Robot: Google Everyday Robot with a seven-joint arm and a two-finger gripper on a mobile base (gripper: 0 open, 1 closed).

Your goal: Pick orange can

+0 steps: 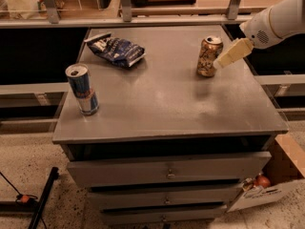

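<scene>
Orange can (208, 56), a short golden-orange metal cylinder with a silver top, is seen upright at about 2 o'clock on the grey cabinet top (167, 109). It is not yet grasped or lifted, so gripping and raising are judged to remain. At 9 o'clock a taller blue-and-silver can (82, 89) is stood, and at 11 o'clock a crumpled dark-blue snack bag (116, 50) is laid. The pale gripper (224, 60) is held just at the orange can's 3 o'clock side; whether it is open or closed cannot be told. The grey drawers (167, 171) below are shut, their contents hidden. At 4 o'clock, small reddish round items (259, 181) are held in an open cardboard box (290, 166) on the floor.
</scene>
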